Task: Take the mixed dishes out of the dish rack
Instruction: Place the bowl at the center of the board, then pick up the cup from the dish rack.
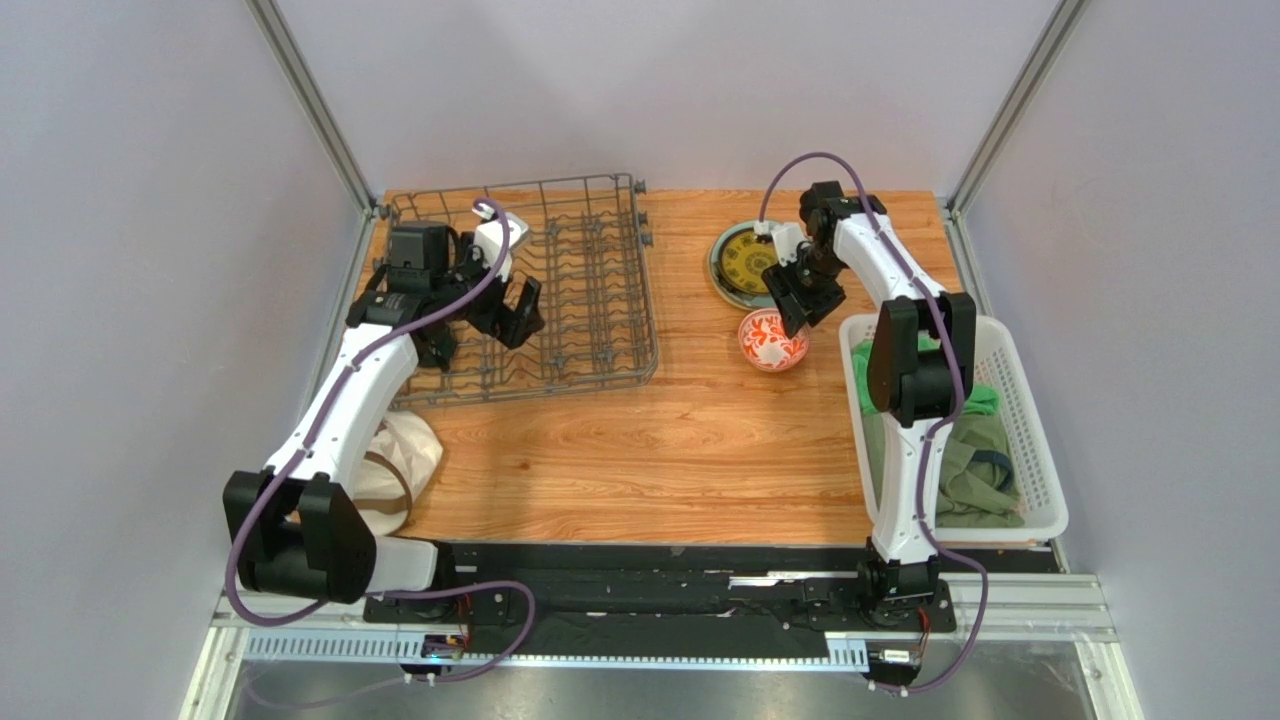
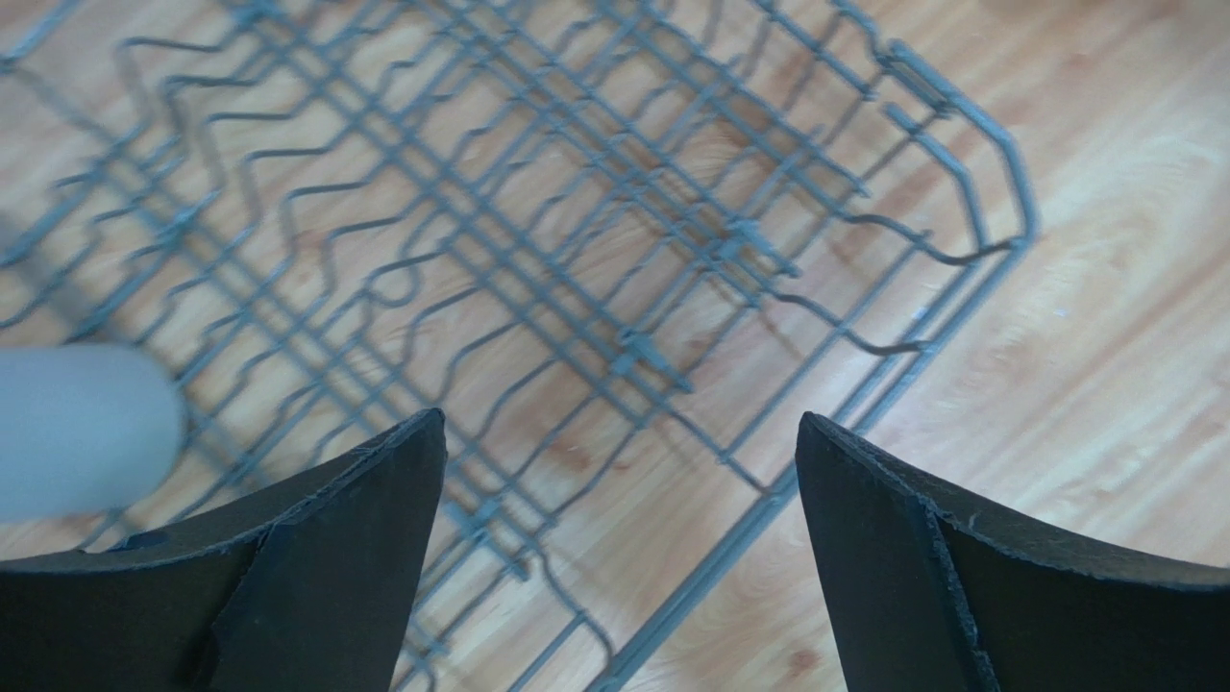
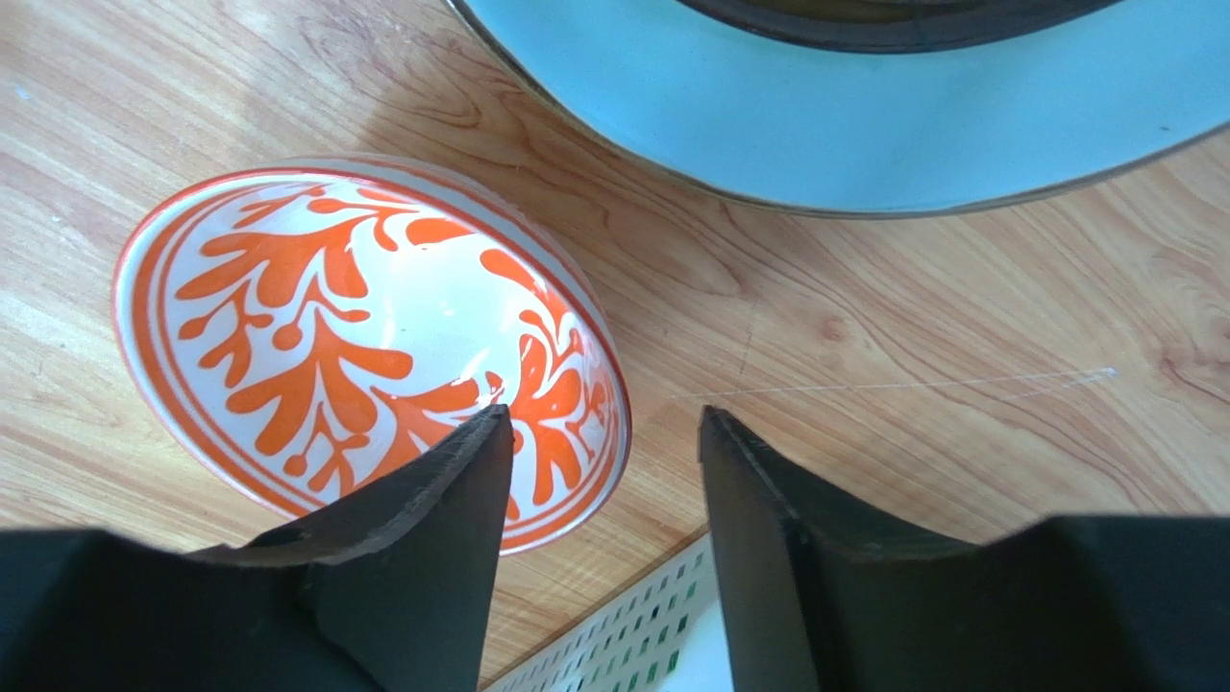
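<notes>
On the near edge, arms: two white jointed arms. The left one reaches to 11 o'clock and the right one to 1 o'clock.
Table: wooden plank top [image 1: 646, 450], carrying everything below.
Dish rack: large rectangular grey wire rack [image 1: 586, 270] with upright prongs and low sides, flat on the wood at 10 to 11 o'clock. The left wrist view shows its bare wires [image 2: 650, 260] and one rounded corner at 2 o'clock.
Basket: white slotted plastic basket [image 1: 1044, 450] at 3 to 4 o'clock, along the right edge. A perforated corner of it [image 3: 635, 635] shows at 6 o'clock in the right wrist view.
Cloths: green cloths [image 1: 977, 465] heaped inside the basket.
Heap: cream-white heap with a brown curved edge [image 1: 409, 447] at 8 o'clock, partly hidden by the left arm. What it is cannot be told.
Plate: round yellow-and-dark patterned plate [image 1: 747, 263] with a pale blue-green rim [image 3: 866, 130], flat on the wood at 1 o'clock, off the rack.
Left gripper [image 1: 478, 323]: black fingers spread wide over the middle of the rack, with only wire beneath the gap [image 2: 618, 433].
Right gripper [image 1: 792, 308]: fingers apart by a moderate gap and gripping nothing. It hangs over the bowl's right rim.
Bowl: small red-and-white bowl [image 1: 772, 345] with a leafy pattern, on the wood just at 5 o'clock of the plate and apart from it. Its rim passes under the gripper's left finger [image 3: 347, 332].
Cylinder: pale grey cylinder [image 2: 80, 430], blurred, at 9 o'clock of the left wrist view, over the rack wires.
</notes>
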